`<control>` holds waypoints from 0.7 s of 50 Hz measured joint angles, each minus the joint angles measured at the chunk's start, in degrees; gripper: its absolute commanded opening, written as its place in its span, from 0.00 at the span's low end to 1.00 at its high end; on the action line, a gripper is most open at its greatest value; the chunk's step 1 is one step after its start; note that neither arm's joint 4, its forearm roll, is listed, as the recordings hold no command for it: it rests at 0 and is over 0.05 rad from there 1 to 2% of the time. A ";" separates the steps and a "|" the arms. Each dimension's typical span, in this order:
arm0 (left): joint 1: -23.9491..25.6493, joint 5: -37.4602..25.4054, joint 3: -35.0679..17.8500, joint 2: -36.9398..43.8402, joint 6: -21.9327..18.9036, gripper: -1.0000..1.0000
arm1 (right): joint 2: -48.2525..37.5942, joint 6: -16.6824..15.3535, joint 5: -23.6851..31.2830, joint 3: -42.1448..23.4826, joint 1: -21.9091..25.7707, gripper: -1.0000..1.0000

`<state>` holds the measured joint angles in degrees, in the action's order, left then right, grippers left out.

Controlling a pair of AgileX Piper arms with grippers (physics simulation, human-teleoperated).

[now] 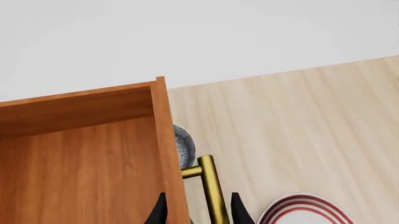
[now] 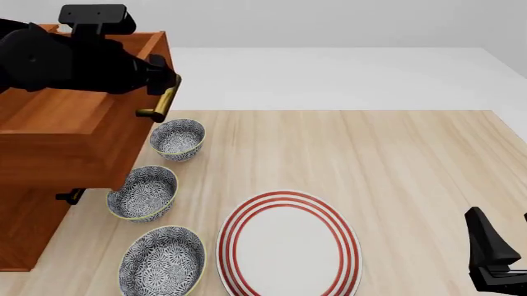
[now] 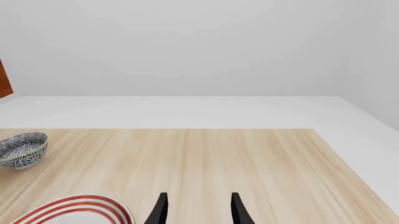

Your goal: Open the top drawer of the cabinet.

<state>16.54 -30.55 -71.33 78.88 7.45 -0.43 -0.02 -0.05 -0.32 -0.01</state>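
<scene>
The cabinet (image 2: 29, 231) stands at the table's left edge. Its top drawer (image 2: 66, 145) is pulled well out toward the table's middle, and the left wrist view looks into the drawer's bare wooden inside (image 1: 81, 168). The brass handle (image 2: 163, 102) sits on the drawer front. My left gripper (image 2: 167, 85) is at that handle, open, with the handle (image 1: 212, 191) and the drawer's front panel between its fingers. My right gripper (image 2: 500, 217) hovers low at the table's near right, open and holding nothing; its black fingertips (image 3: 160, 207) show in the right wrist view.
Three patterned bowls (image 2: 178, 139) (image 2: 144, 192) (image 2: 162, 259) line up just beside and partly under the open drawer. A red-ringed white plate (image 2: 288, 243) lies at the near middle. A lower drawer's handle (image 2: 70, 196) peeks out beneath.
</scene>
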 measured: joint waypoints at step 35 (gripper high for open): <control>0.25 0.71 0.44 -0.24 -0.17 1.00 | 0.00 0.00 0.00 0.00 0.00 1.00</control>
<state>16.80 -29.84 -70.89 78.64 7.28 -0.43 -0.02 -0.05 -0.32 0.00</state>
